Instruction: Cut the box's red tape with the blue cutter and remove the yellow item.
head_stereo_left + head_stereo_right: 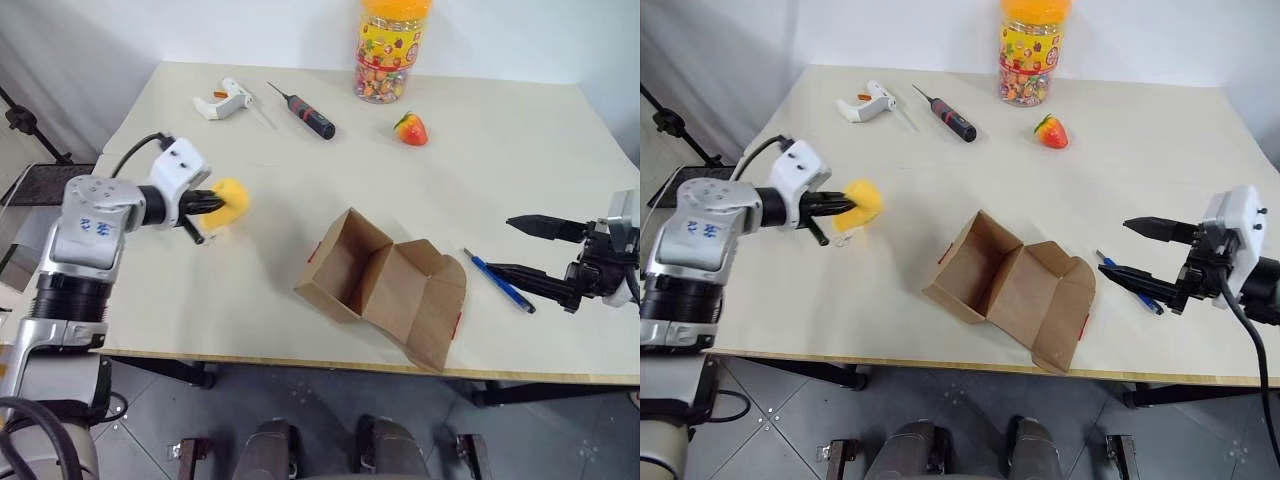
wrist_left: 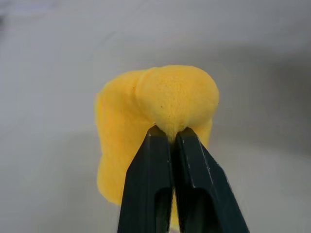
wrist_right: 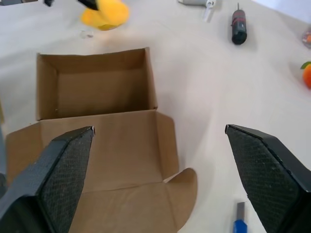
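The left end effector (image 1: 212, 203) pinches the yellow item (image 1: 229, 203) above the worktop (image 1: 500, 170), at ten o'clock from the open box (image 1: 385, 285). It dents under the fingers: soft, light, best held across its middle. The right end effector (image 1: 1145, 256) is spread.

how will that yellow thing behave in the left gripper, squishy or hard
Probably squishy: the yellow item puckers and folds where the left gripper pinches it nearly shut. Likely light, since a thin pinch carries it clear of the table. Its fuzzy skin suggests cloth, so it shouldn't slip easily.
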`<state>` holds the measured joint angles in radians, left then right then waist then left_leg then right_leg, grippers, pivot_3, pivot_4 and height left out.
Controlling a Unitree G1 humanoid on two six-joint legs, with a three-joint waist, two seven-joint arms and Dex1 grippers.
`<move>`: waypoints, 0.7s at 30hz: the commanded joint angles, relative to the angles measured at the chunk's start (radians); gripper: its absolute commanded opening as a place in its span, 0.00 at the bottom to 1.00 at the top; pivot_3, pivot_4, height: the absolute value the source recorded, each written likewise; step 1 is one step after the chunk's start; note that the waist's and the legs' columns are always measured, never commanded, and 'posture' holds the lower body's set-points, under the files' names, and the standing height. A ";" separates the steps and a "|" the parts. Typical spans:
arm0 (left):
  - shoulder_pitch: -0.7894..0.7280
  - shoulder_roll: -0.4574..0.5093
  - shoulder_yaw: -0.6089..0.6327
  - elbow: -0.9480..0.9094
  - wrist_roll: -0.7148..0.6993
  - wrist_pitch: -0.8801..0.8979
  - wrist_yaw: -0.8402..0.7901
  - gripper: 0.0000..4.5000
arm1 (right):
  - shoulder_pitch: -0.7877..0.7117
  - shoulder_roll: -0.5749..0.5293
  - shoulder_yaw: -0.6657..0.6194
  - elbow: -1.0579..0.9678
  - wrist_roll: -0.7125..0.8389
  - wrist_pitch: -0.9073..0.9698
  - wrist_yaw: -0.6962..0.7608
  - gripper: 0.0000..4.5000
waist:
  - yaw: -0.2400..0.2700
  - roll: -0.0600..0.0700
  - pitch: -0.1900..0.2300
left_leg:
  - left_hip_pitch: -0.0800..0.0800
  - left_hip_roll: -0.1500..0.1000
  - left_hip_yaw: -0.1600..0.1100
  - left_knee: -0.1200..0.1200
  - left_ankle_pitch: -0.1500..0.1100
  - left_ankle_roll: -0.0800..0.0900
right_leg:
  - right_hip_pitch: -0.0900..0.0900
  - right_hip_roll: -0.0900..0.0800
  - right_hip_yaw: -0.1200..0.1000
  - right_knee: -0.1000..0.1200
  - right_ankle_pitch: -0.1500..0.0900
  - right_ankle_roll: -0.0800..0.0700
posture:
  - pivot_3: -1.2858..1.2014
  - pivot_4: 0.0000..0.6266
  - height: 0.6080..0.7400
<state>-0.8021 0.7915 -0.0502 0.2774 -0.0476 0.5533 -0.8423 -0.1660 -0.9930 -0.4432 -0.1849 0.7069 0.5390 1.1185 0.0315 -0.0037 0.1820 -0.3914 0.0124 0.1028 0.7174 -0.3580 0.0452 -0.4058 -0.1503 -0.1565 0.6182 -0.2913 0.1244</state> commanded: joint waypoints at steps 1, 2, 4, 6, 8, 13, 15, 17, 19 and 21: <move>0.008 0.011 0.059 -0.081 -0.040 0.015 0.001 0.29 | -0.048 -0.004 0.024 0.032 -0.018 -0.031 0.018 1.00 | 0.002 0.000 0.000 | 0.000 0.000 0.000 0.000 0.000 0.000 | 0.000 0.000 0.000 0.000 0.000 0.000 | 0.52 0.24 1.00; 0.016 0.015 0.069 -0.094 -0.052 0.025 -0.005 0.35 | -0.057 -0.005 0.031 0.041 -0.021 -0.033 0.021 1.00 | 0.001 0.000 0.000 | 0.000 0.000 0.000 0.000 0.000 0.000 | 0.000 0.000 0.000 0.000 0.000 0.000 | 0.52 0.24 1.00; 0.032 0.028 0.092 -0.115 -0.073 0.044 -0.013 0.48 | -0.069 -0.007 0.038 0.054 -0.025 -0.037 0.028 1.00 | -0.001 0.000 0.000 | 0.000 0.000 0.000 0.000 0.000 0.000 | 0.000 0.000 0.001 0.000 0.000 0.000 | 0.52 0.24 1.00; 0.051 0.047 0.109 -0.131 -0.096 0.068 -0.035 0.64 | -0.082 -0.007 0.047 0.072 -0.032 -0.041 0.037 1.00 | -0.005 0.000 0.000 | 0.000 0.000 0.000 0.000 0.000 0.000 | 0.000 0.000 0.000 0.000 0.000 0.000 | 0.52 0.24 1.00; 0.087 0.075 0.140 -0.146 -0.120 0.080 -0.055 0.77 | -0.090 -0.007 0.054 0.093 -0.041 -0.046 0.049 1.00 | -0.007 0.000 0.000 | 0.000 0.000 0.001 -0.001 0.000 0.000 | 0.000 0.000 0.000 0.000 0.000 0.000 | 0.52 0.24 1.00; 0.202 0.076 0.279 -0.211 -0.295 0.144 -0.137 0.99 | -0.091 -0.020 0.069 0.148 -0.067 -0.067 0.087 1.00 | -0.009 0.000 0.000 | 0.001 0.001 0.002 -0.001 0.000 0.000 | 0.000 0.000 0.001 0.000 0.000 0.000 | 0.52 0.24 1.00; 0.270 0.036 0.360 -0.243 -0.345 0.046 -0.138 0.99 | -0.082 -0.029 0.078 0.178 -0.102 -0.100 0.109 1.00 | -0.007 0.000 0.000 | 0.001 0.001 0.002 -0.001 0.000 0.000 | 0.000 0.000 0.001 0.001 0.000 0.000 | 0.52 0.24 1.00; 0.346 0.039 0.382 -0.268 -0.321 -0.017 -0.120 0.99 | -0.062 -0.045 0.088 0.214 -0.137 -0.135 0.150 1.00 | -0.004 0.000 0.000 | 0.002 0.001 0.002 0.000 0.000 0.000 | 0.000 -0.001 0.001 0.001 0.000 0.000 | 0.52 0.24 1.00; 0.449 0.040 0.403 -0.310 -0.326 -0.061 -0.142 0.99 | -0.041 -0.042 0.084 0.269 -0.158 -0.188 0.193 1.00 | -0.007 0.000 0.000 | 0.002 0.001 0.002 -0.001 0.000 0.000 | 0.000 -0.001 0.002 0.001 0.000 0.000 | 0.52 0.24 1.00; 0.531 0.016 0.447 -0.340 -0.363 -0.140 -0.177 0.99 | -0.014 -0.054 0.097 0.324 -0.198 -0.254 0.238 1.00 | -0.008 0.000 0.000 | 0.003 0.001 0.002 -0.001 0.000 0.000 | 0.001 -0.001 0.001 0.001 0.000 0.000 | 0.52 0.24 1.00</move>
<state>-0.2915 0.8150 0.3422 -0.0045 -0.3708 0.4841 -0.9935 -0.1902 -1.0195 -0.3366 0.1111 0.5339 0.3427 1.3160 0.0236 -0.0036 0.1819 -0.3886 0.0132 0.1054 0.7159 -0.3582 0.0449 -0.4051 -0.1513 -0.1551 0.6184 -0.2915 0.1239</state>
